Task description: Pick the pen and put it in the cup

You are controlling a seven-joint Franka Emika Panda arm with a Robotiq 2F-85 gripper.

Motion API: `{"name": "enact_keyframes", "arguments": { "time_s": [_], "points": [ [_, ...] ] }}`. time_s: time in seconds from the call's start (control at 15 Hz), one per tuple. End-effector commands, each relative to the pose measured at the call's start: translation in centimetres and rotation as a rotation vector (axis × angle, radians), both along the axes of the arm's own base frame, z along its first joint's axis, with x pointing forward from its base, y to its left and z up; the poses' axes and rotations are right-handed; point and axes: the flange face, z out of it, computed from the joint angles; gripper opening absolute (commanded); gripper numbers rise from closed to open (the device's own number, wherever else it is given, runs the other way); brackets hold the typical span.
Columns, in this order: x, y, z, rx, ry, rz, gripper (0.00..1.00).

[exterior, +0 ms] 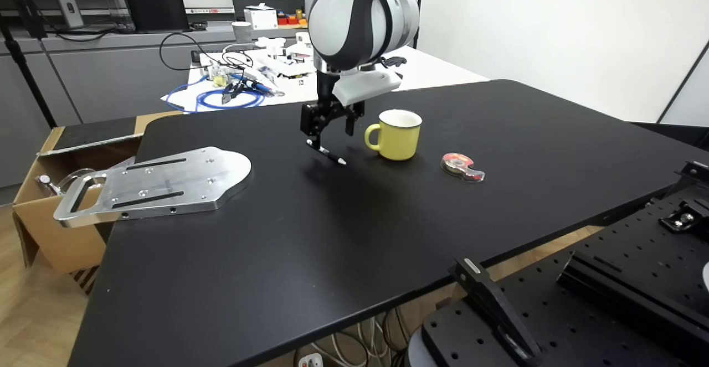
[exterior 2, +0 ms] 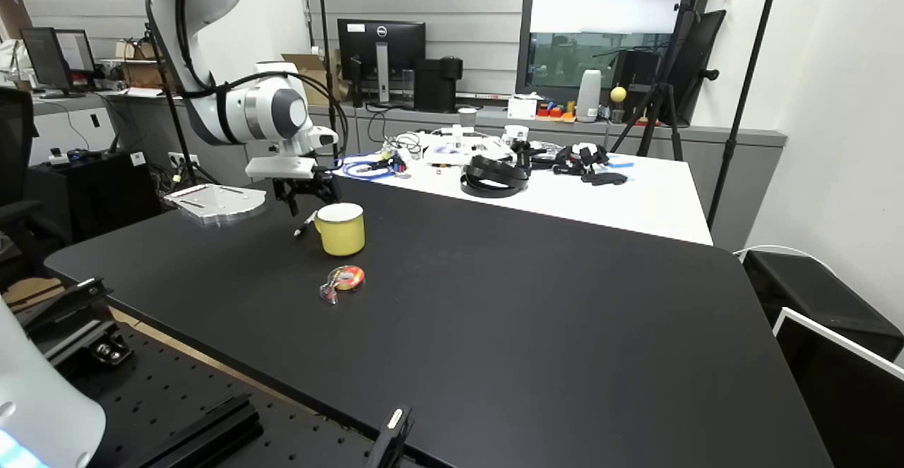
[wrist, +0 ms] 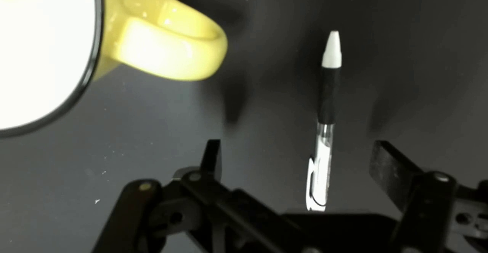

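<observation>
The pen (wrist: 328, 94) lies on the black table (exterior: 249, 278), its clip end showing between the wide-spread fingers of your gripper (wrist: 297, 150); how high those fingers sit is hard to judge. Just beside the pen, your yellow cup (exterior: 399, 141) stands upright, handle toward it. Near the cup lies a small red-and-clear object (exterior: 457, 162).

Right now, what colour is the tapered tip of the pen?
White; the tapered tip of the pen shows best in the wrist view.
</observation>
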Motion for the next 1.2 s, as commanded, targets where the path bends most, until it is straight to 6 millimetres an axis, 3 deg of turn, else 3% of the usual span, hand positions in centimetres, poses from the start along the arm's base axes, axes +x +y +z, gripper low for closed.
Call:
{"name": "enact_keyframes", "arguments": {
  "time_s": [0.0, 0.67, 0.73, 0.87, 1.13],
  "points": [
    [0.3, 0.7, -0.2, -0.003, -0.011, -0.016, 1.00],
    [-0.1, 1.4, -1.2, -0.005, 0.004, -0.002, 1.00],
    [-0.1, 1.4, -1.3, -0.006, 0.004, -0.002, 0.75],
    [-0.2, 1.4, -1.5, -0.008, 0.005, -0.003, 0.67],
    [-0.2, 1.3, -1.7, -0.012, 0.005, -0.011, 0.38]
  ]
}}
